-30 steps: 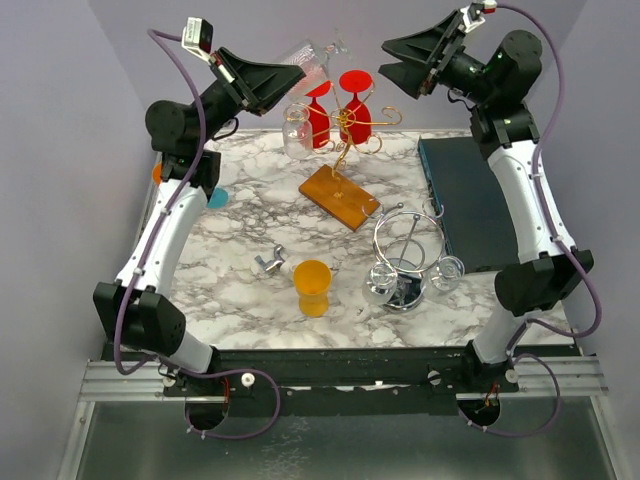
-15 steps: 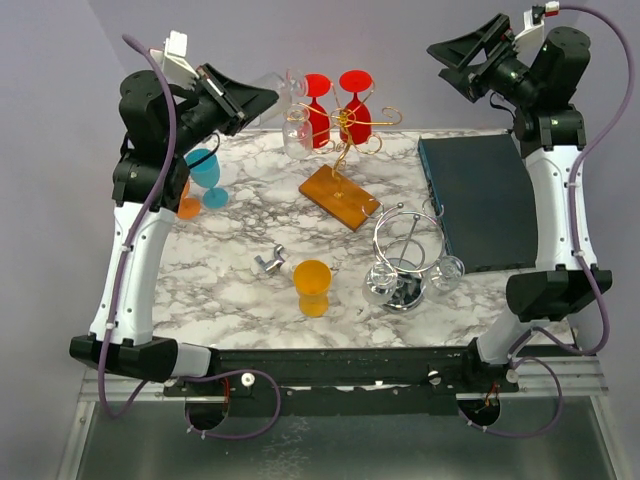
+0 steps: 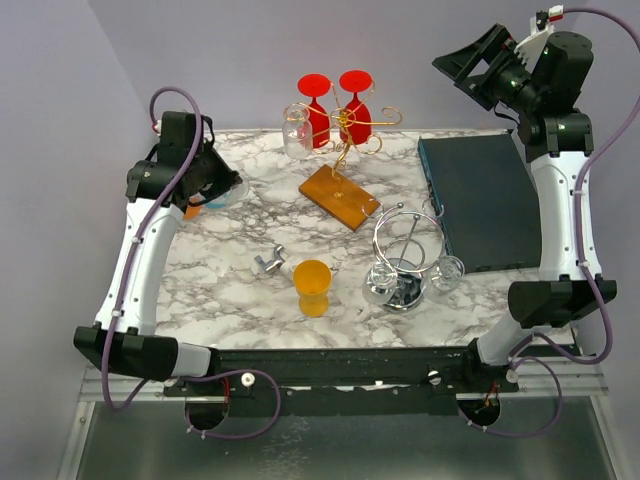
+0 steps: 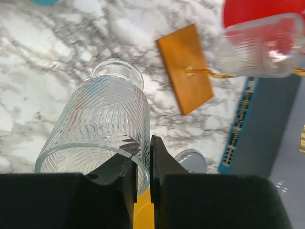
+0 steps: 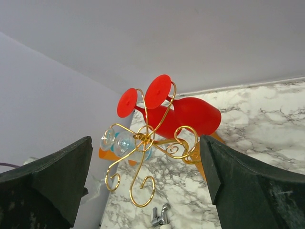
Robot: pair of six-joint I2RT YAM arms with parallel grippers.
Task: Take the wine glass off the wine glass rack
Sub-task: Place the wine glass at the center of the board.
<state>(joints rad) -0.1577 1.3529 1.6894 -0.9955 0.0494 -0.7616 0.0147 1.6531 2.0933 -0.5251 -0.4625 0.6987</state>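
The left gripper (image 4: 141,160), clamped on the clear wine glass (image 4: 97,121), has carried it off the gold rack (image 3: 347,128); the right gripper (image 3: 472,68) has spread wide.

The left arm (image 3: 150,240) has swung away from the rack (image 3: 345,130) and sunk lower over the left side of the table (image 3: 250,240); the left gripper (image 4: 142,155), pinched on the rim of the clear glass (image 4: 102,124), has brought that glass down toward the tabletop; the right gripper (image 3: 478,68) has drawn back to the right of the rack, jaws spread wider.
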